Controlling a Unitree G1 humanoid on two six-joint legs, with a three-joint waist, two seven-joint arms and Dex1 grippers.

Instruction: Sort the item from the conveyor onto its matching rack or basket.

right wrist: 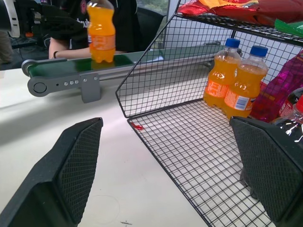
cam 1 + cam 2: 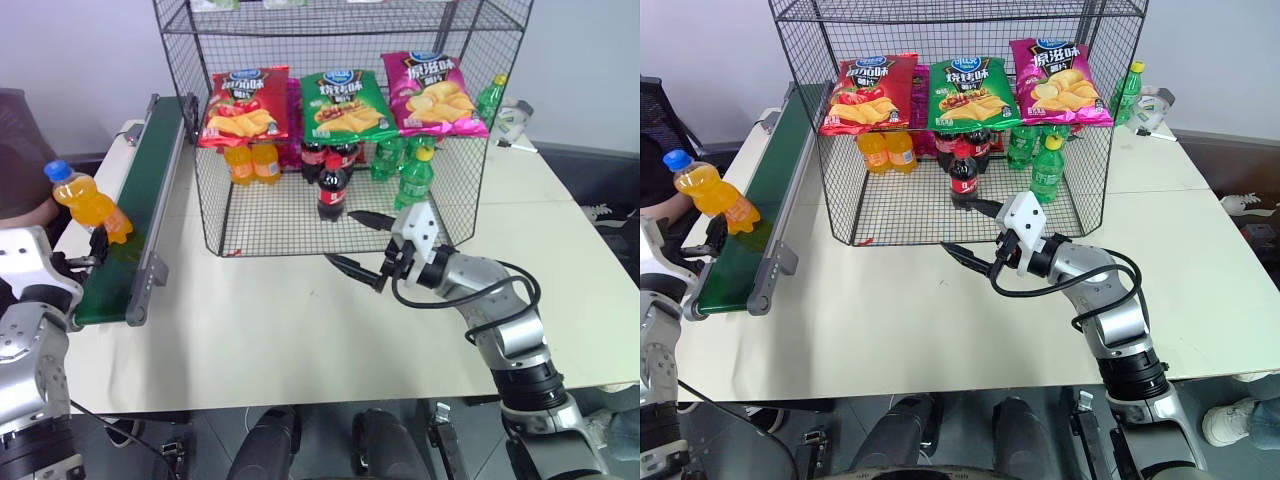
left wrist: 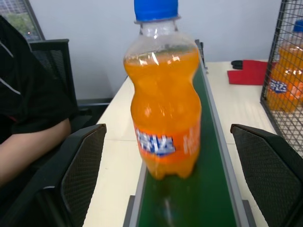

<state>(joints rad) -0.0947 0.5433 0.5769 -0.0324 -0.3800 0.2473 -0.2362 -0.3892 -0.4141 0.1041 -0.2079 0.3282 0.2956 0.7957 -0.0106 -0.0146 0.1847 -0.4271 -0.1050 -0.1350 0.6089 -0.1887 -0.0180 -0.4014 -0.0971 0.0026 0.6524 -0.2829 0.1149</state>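
Orange soda bottle (image 2: 88, 204) w/ blue cap stands on the conveyor (image 2: 140, 190), near its end closest to the robot. Long axis roughly upright; reads tilted in the head views, straight in the left wrist view. From that wrist it sits dead ahead, just beyond the two black fingers (image 3: 78, 165), base on the green belt, fingers still short of it, not touching.

Left gripper (image 2: 88, 255): jaws spread wide, nothing held. Judgement: bottle is still just ahead of the fingertips, so moving forward and closing around the label band should be the next step. Belt rails sit just below the fingers, so grip above rail height.

Right gripper (image 2: 365, 250): also wide open, empty, hovering over the table just in front of the wire rack (image 2: 340, 120), well apart from the bottle. Left arm is clearly the nearer one.

Rack lies to the right of the left hand, across the belt. Two matching orange bottles (image 2: 252, 162) stand inside it at the left of the floor shelf, under the red chip bag (image 2: 243, 105); likely drop spot beside them. Someone's forearm (image 3: 28, 146) rests beyond the belt, off to one side of the left gripper.
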